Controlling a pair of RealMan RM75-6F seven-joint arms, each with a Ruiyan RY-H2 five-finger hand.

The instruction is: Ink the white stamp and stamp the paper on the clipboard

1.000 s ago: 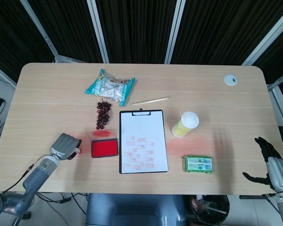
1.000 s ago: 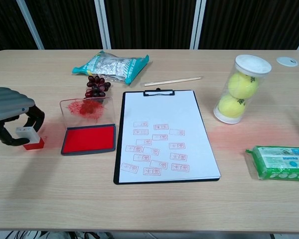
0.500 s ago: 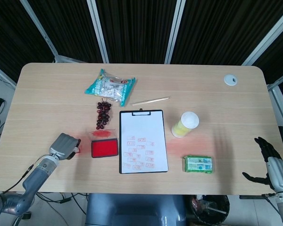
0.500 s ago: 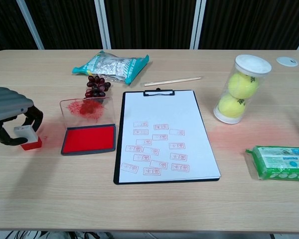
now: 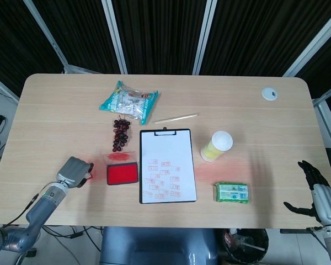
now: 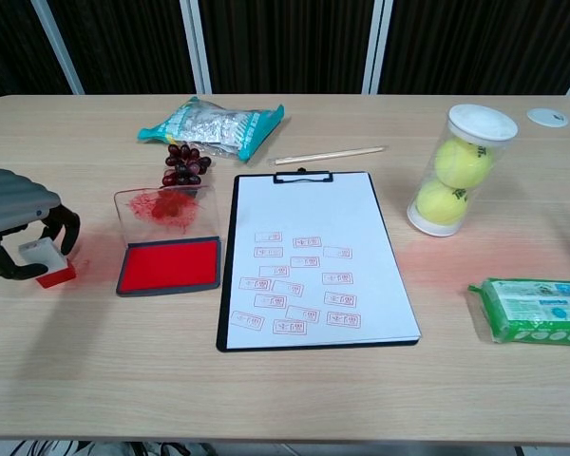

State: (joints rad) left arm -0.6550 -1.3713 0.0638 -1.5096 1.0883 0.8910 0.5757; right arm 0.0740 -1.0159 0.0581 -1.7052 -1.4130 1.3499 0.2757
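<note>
With its grey left hand curled around the small white stamp with a red base, which sits tilted on the table just left of the open red ink pad, the grasp looks loose. If the stamp is lifted askew, it may slip or ink unevenly, smudging the white paper on the black clipboard. The black right hand hangs off the table edge with fingers apart, holding nothing.

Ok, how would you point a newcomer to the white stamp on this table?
Start at the black clipboard in the table's middle and go left past the open red ink pad. Beyond it, near the table's left edge, the left hand curls over the white stamp. It is the only small white block with a red base.
</note>
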